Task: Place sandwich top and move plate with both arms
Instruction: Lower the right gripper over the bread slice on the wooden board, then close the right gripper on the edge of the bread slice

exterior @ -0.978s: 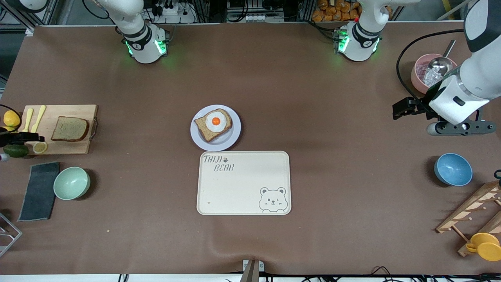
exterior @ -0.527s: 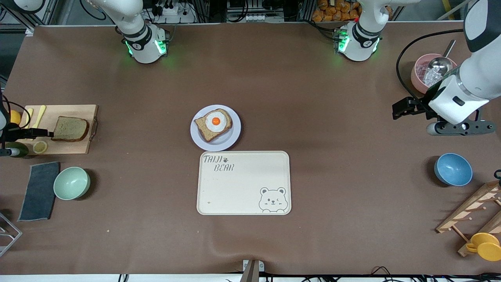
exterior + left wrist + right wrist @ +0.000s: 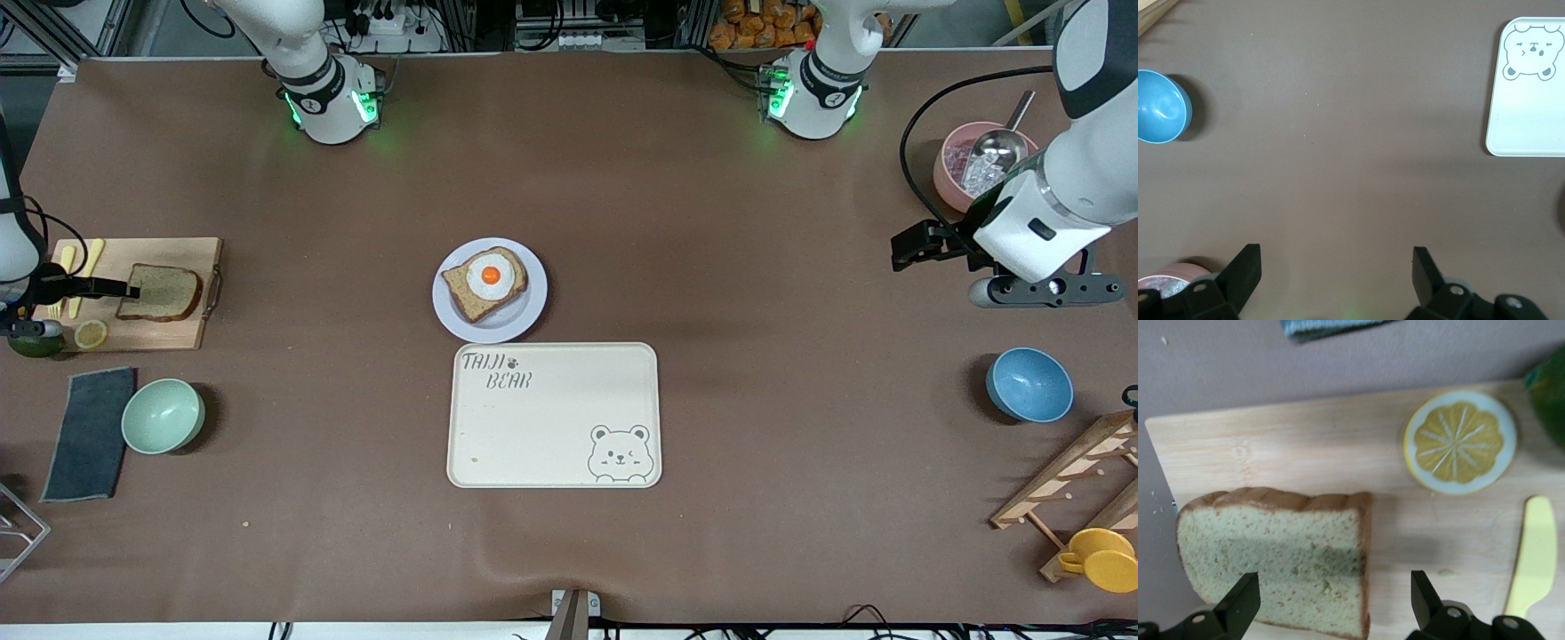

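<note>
Over sandwich top [image 3: 1275, 559]: right gripper [image 3: 1331, 600] spread.

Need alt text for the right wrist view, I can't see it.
The open right end effector hangs over the plain bread slice on a wooden cutting board. A lemon slice and a yellow knife also lie on the board.

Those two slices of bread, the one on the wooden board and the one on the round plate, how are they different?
The bread slice on the board is bare; the bread slice on the plate has a fried egg on top. The first lies on a wooden cutting board toward the right arm's end of the table, the second on a pale round plate mid-table. The first lies squarer to the table's edge, the second is turned at an angle. Both are tan with darker crust.
</note>
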